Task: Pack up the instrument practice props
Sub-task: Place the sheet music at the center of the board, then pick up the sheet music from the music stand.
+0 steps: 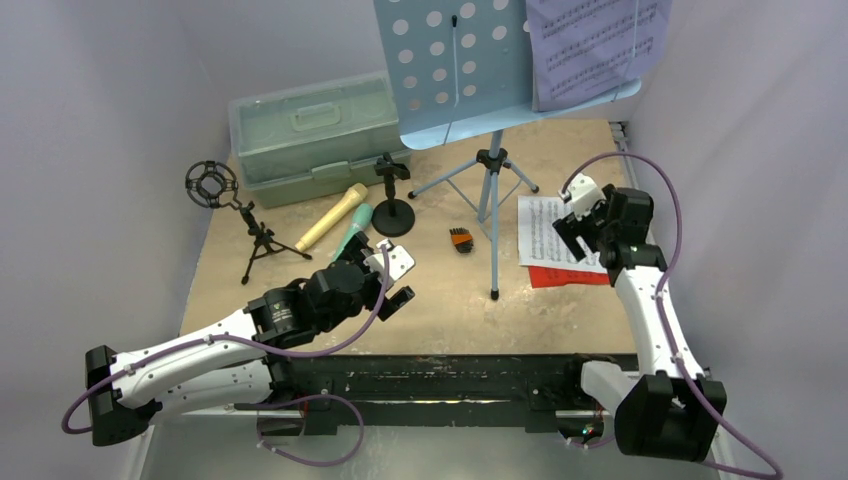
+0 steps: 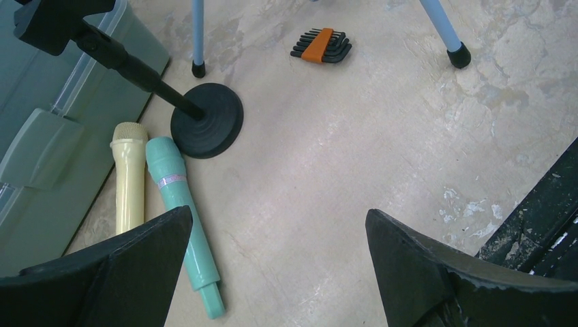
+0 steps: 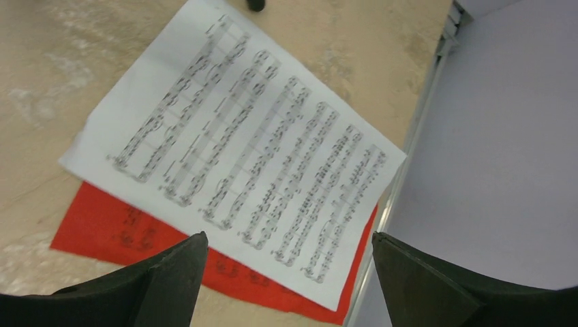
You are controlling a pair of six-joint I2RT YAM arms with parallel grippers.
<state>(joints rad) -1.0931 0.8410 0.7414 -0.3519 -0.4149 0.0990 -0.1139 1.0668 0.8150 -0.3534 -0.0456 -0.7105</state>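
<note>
The right gripper (image 3: 290,245), jaws apart and empty, hovers over the white music sheet (image 3: 252,157), which lies on the red sheet (image 3: 116,231). The left gripper (image 2: 278,228), also wide and empty, hangs near the teal microphone (image 2: 180,211) and tan microphone (image 2: 128,184). The round-base holder (image 2: 208,119), tripod holder (image 1: 235,205) and music rack (image 1: 450,70) with its purple sheet (image 1: 595,45) all stand out on the tabletop (image 1: 440,310). The green case (image 1: 310,135) looks closed, so packing seems barely begun.
</note>
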